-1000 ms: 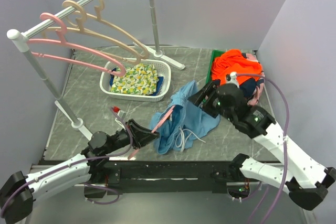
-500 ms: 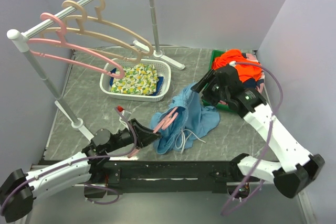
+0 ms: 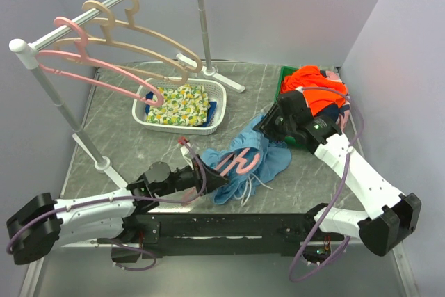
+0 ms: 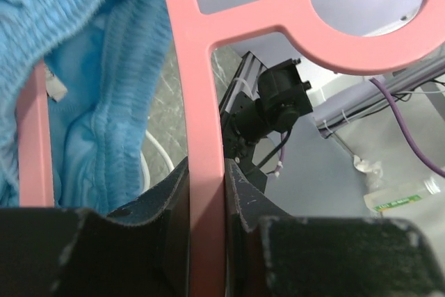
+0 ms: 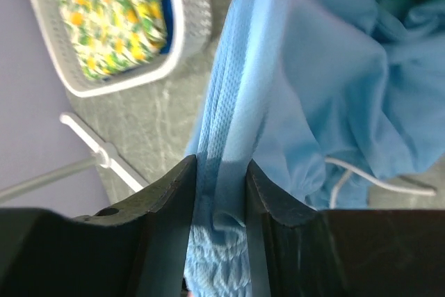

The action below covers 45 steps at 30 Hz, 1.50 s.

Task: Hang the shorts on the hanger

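The light blue shorts [image 3: 268, 156] lie bunched on the grey table, with their white drawstring trailing toward the front. The salmon-pink hanger [image 3: 240, 163] lies partly inside the shorts. My left gripper [image 3: 211, 180] is shut on it. In the left wrist view the hanger's bar [image 4: 206, 137] runs straight up between the jaws of the left gripper [image 4: 206, 189]. Its hook [image 4: 348, 46] curves right, and the shorts [image 4: 90, 95] are gathered at the left. My right gripper [image 3: 268, 125] is at the shorts' far edge. In the right wrist view the right gripper [image 5: 220, 172] is closing on a fold of the shorts [image 5: 313, 67].
A clothes rack [image 3: 49, 92] at the left carries a second pink hanger [image 3: 90, 78] and beige hangers [image 3: 142, 45]. A white basket [image 3: 215, 113] holds the lemon-print cloth [image 3: 179, 104]. An orange garment [image 3: 316, 85] lies on a green bin [image 3: 285, 74] at the back right.
My left arm pushed the hanger rightward, further into the shorts. My right gripper moved down and is closing on the shorts' far edge.
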Motion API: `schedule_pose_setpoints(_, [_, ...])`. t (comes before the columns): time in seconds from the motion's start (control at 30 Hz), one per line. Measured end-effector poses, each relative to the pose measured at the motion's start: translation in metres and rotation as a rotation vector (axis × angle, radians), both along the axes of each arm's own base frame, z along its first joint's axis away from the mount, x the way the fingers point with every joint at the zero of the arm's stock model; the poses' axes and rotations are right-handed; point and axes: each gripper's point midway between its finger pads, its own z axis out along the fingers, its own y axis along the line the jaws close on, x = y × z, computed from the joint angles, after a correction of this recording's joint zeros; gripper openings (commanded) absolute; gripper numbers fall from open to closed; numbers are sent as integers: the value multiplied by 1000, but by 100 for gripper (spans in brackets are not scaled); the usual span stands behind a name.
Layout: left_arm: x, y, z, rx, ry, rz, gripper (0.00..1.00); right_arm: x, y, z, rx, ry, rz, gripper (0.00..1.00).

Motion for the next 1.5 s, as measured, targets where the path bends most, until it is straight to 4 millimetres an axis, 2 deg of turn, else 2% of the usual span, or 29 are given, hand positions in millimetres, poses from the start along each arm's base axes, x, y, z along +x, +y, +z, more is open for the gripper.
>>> schedule_pose_setpoints(0.17, [3, -15, -1, 23, 5, 2, 1, -18, -6, -28, -17, 44, 12, 39])
schedule_pose_setpoints(0.23, [3, -21, -4, 38, 13, -1, 1, -21, -7, -36, -24, 63, 21, 35])
schedule_pose_setpoints(0.27, [4, -24, -5, 44, 17, -3, 1, -22, -7, -38, -28, 66, 25, 29])
schedule_pose_setpoints(0.3, [5, -26, -5, 48, 19, -1, 9, -22, -7, -38, -31, 64, 28, 8])
schedule_pose_setpoints(0.33, [5, -28, -5, 52, 21, 0, 27, -22, -7, -38, -33, 59, 30, 0])
schedule_pose_setpoints(0.4, [4, -31, -7, 68, 30, -4, 80, -18, -5, -34, -14, 45, 21, 0])
schedule_pose_setpoints(0.5, [4, -35, -2, 85, 39, -6, 100, -19, -3, -34, -30, 30, 58, 0])
schedule_pose_setpoints(0.53, [6, -35, 4, 83, 42, -1, 97, -20, -4, -35, -41, 30, 70, 0])
schedule_pose_setpoints(0.67, [1, -26, 42, 50, 29, 4, 97, -23, -6, -41, -74, 24, 107, 0])
schedule_pose_setpoints(0.77, [-3, -9, 60, 51, 48, 28, 77, -24, -6, -41, -84, 3, 134, 0])
schedule_pose_setpoints(0.8, [-4, -4, 62, 55, 70, 41, 65, -25, -6, -40, -85, -8, 144, 0])
schedule_pose_setpoints(0.83, [-5, 1, 59, 71, 98, 57, 61, -26, -6, -37, -83, -20, 156, 0])
schedule_pose_setpoints(0.9, [-4, 8, 43, 124, 168, 90, 53, -27, -4, -31, -73, -47, 183, 0])
schedule_pose_setpoints(0.97, [-3, 14, 18, 202, 243, 127, 51, -29, -3, -24, -62, -73, 203, 0])
schedule_pose_setpoints(1.07, [-5, 20, -25, 323, 333, 157, 61, -33, -2, -15, -51, -107, 228, 0])
schedule_pose_setpoints(1.17, [-12, 26, -69, 462, 406, 172, 62, -36, -1, -12, -46, -117, 244, 0])
schedule_pose_setpoints(1.23, [-16, 27, -90, 537, 431, 173, 63, -37, -1, -13, -47, -114, 254, 0])
schedule_pose_setpoints(1.37, [-25, 30, -122, 659, 460, 177, 68, -41, -4, -17, -67, -101, 264, 0])
schedule_pose_setpoints(1.5, [-31, 27, -131, 721, 451, 184, 68, -45, -11, -23, -105, -81, 263, 0])
